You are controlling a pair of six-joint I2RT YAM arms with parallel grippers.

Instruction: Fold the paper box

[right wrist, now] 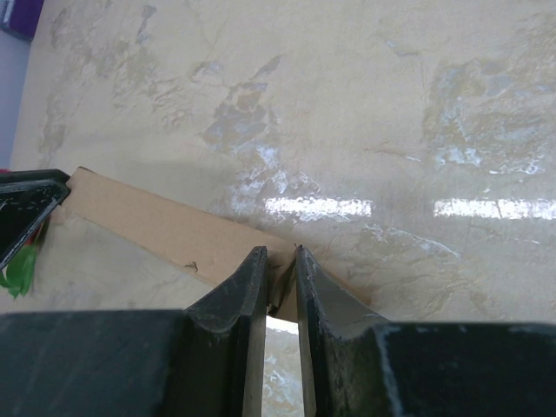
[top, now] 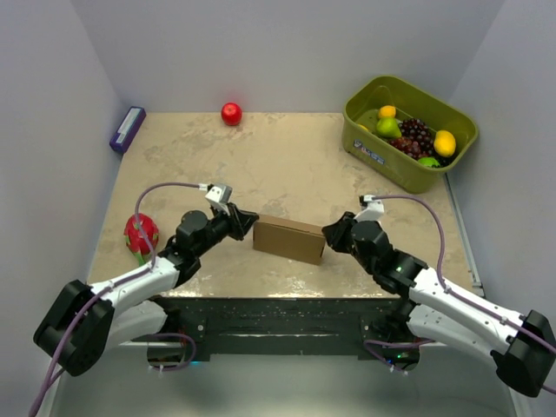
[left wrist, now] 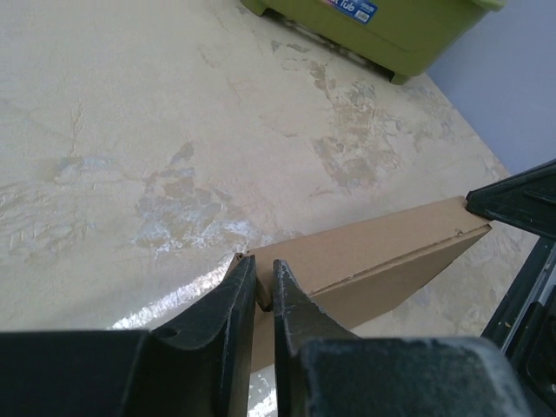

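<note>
Two black-and-white robot arms grip the paper box (top: 289, 238) from opposite ends near the front centre of a glossy, beige marble-patterned table (top: 287, 165). The box is a plain brown cardboard piece, matte and unprinted, flat-sided and rectangular, with a thin crease line running along its length in the left wrist view. The left gripper (top: 252, 222) has its two dark, wedge-shaped fingers drawn to a narrow slit that pinches the box's left corner. The right gripper (top: 328, 233) clamps the opposite corner the same way, a sliver of cardboard edge showing between its closely set fingers. The box sits tilted between them, its paler narrow face turned upward and a darker side facing the arm bases; whether its lower edge touches the tabletop cannot be told. Ceiling light glares in white streaks on the polished surface beside it. At the far right corner stands an olive-green plastic bin (top: 417, 178) with rounded corners and a blue label, holding dark grapes (top: 415, 135), a yellow lemon (top: 445, 142) and other green and yellow fruit. A shiny red apple (top: 231, 114) rests at the far edge, well apart from the box. A purple rectangular packet (top: 127, 129) lies at the far left edge, and a pink-red dragon fruit (top: 141, 233) with green tips sits beside the left arm.
</note>
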